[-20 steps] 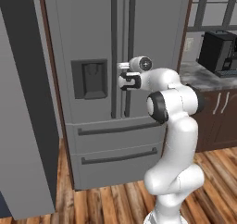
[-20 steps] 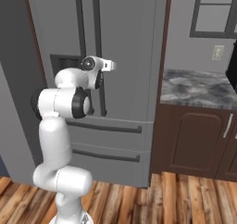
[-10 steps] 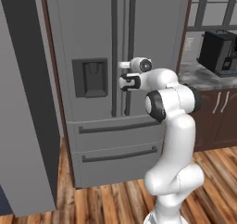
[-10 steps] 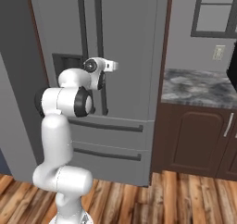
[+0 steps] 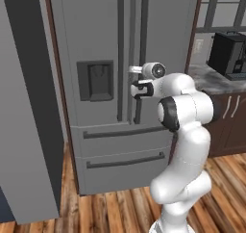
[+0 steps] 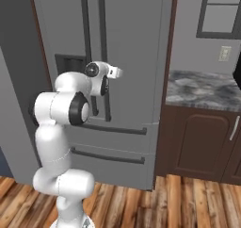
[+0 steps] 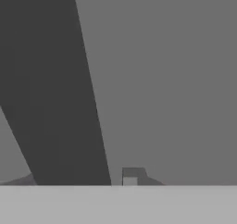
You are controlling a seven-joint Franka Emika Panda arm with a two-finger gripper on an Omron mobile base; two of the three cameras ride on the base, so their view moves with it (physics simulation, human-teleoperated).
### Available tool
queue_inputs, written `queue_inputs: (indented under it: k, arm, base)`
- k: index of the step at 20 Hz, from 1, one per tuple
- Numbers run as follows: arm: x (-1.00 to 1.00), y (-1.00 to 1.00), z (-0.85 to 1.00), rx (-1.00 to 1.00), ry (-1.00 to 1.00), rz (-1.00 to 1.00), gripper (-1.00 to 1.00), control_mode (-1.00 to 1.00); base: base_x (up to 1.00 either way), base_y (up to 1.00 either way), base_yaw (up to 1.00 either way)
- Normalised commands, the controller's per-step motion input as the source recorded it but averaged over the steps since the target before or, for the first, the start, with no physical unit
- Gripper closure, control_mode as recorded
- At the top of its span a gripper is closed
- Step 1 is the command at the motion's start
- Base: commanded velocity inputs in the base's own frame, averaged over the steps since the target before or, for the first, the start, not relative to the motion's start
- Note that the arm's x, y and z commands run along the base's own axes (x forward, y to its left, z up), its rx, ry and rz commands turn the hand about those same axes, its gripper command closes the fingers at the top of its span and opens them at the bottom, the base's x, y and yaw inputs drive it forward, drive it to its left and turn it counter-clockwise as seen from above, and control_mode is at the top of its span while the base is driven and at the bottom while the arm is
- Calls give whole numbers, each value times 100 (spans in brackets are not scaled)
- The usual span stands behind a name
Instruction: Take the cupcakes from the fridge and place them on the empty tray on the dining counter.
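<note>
Grey fridge (image 5: 96,44) right door slightly ajar, left closed; tool (image 5: 137,89) straddles right door handle (image 5: 142,54).

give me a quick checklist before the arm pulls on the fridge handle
1. Right fridge door only slightly ajar, so opening it further comes first: ok.
2. Gripper at the right door's handle: ok.
3. Handle between the fingers, seen as a dark bar in the hand view: ok.
4. Gripper fully clamped on the handle: cannot tell.
5. Floor in front of the door free for the swing: ok.
6. Cupcakes inside: cannot tell, right door is only slightly ajar.
</note>
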Motion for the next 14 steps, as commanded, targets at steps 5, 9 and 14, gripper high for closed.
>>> queue_inputs:
  k: [5, 9, 14]
  arm:
    - [-100, -100, 0, 16, 0, 0, 100, -100]
    - [-100, -100, 0, 14, 0, 0, 100, -100]
    - [-100, -100, 0, 14, 0, 0, 100, -100]
  base:
    - [0, 0, 0]
    - [0, 0, 0]
    - [0, 0, 0]
